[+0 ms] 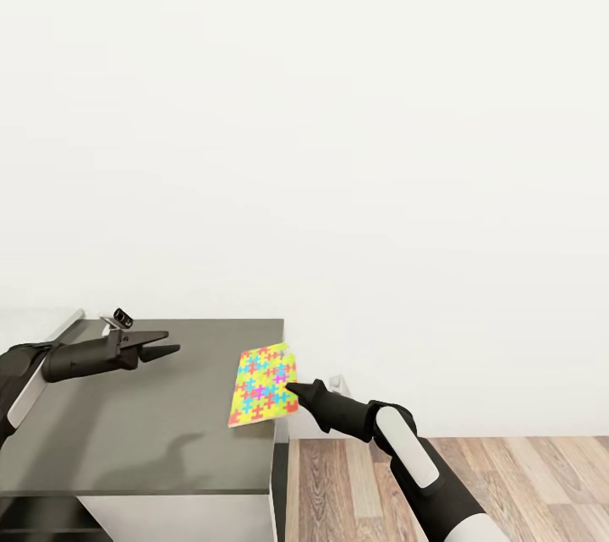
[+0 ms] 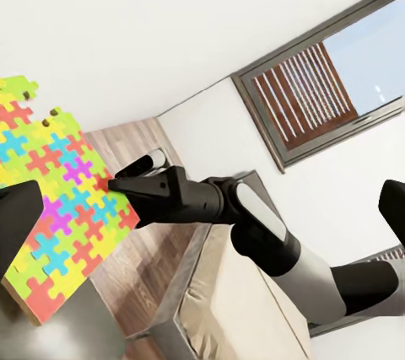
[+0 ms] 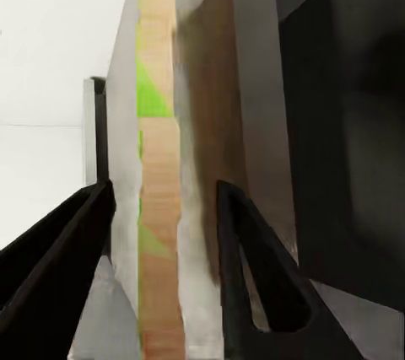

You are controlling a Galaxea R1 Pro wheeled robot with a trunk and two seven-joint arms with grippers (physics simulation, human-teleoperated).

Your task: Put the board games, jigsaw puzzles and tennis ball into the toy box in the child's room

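Grey desktop fills the lower left of the head view, and on the table (image 1: 127,432) near its right edge a jigsaw puzzle (image 1: 264,384) sits tilted, one long edge raised off the surface and its corner hanging past the table's side. The right gripper (image 1: 296,391) has its tips at the puzzle's right edge, the overhanging side, where fingers can get under a thin flat board. The left gripper (image 1: 166,344) hovers over the table well apart from the puzzle, its two fingers a little parted with nothing between them (probably waiting clear of the work). Wood floor (image 1: 474,483) shows to the right of the desk; the toy box cannot be made out here.

From the left wrist, the puzzle (image 2: 59,208) appears face-on, and the right gripper (image 2: 114,185) meets its edge with dark fingers (image 2: 143,187) parted around the board. Behind are a bed (image 2: 245,301) and a window (image 2: 329,82).

From the right wrist, the puzzle (image 3: 160,208) is seen edge-on as a thin tan strip with green patches, standing between the two fingers (image 3: 253,267). Both fingers stand off it, with a clear gap on each side; the grip looks wide for so thin a board.
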